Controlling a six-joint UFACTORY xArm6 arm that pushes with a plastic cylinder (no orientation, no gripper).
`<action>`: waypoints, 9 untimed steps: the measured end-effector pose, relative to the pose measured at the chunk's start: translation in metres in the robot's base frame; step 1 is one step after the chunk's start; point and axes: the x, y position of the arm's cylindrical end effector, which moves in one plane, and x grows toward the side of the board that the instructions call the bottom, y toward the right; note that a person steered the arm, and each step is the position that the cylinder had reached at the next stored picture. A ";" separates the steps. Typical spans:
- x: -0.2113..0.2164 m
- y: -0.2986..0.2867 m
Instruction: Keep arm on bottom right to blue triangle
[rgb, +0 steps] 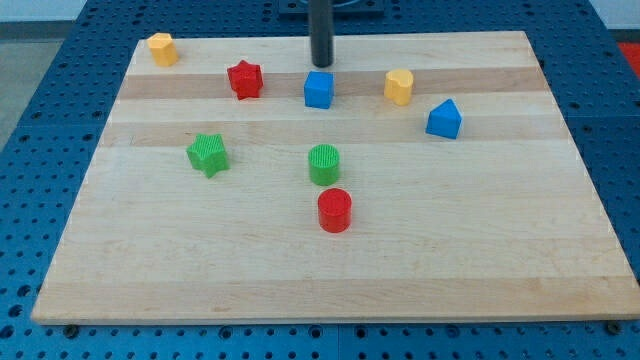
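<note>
My tip (321, 65) sits near the worktop's (300, 270) twelve o'clock edge, just above the blue cube (318, 89). The blue triangle (444, 119) lies toward four o'clock, well apart; its bottom-right spot is farther that way. It has no fingers to spread or press.

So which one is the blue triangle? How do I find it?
Start at the wooden board's right side, in the upper half. The blue triangle sits there, right of and just below the yellow heart. Unlike the blue cube below my tip, it has a pointed top.
</note>
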 end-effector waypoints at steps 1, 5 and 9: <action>0.001 0.047; 0.078 0.190; 0.165 0.187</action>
